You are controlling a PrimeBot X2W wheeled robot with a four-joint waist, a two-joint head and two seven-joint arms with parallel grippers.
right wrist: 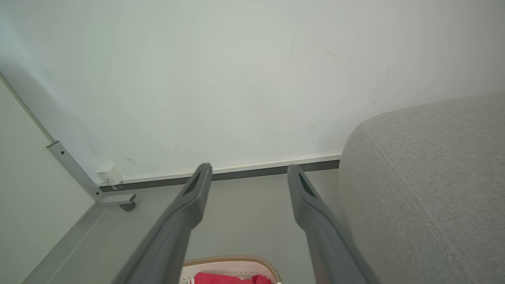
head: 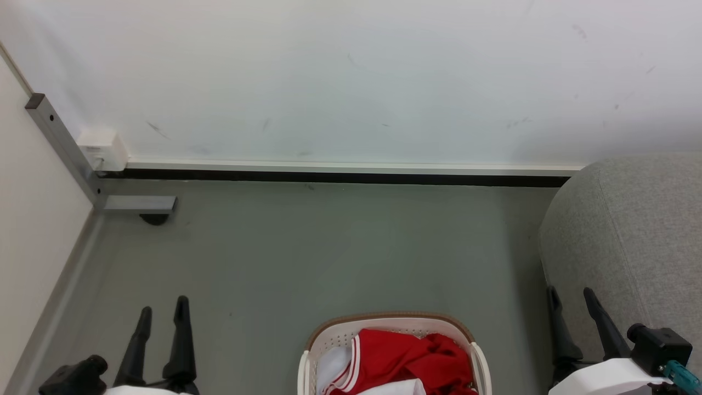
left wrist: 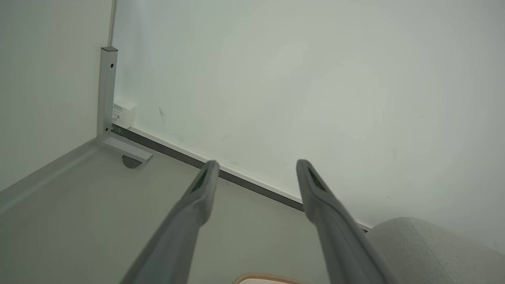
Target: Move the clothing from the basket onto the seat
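Both pincers hang released, fingers spread wide, touching nothing: my left gripper (head: 163, 305) over the floor (head: 307, 247), my right gripper (head: 570, 291) just beside the seat (head: 630, 236). Between them sits one basket (head: 389, 317), cream with a brown rim, holding crumpled red clothing (head: 406, 354) with white striped trim. Farther off, the one grey seat reaches the wall (head: 351, 82).

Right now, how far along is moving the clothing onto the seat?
Done: nothing; the clothing lies in the basket, and the visible part of the seat bears none. In hand: nothing; the left hand and right hand are open and empty. Left: the whole transfer.
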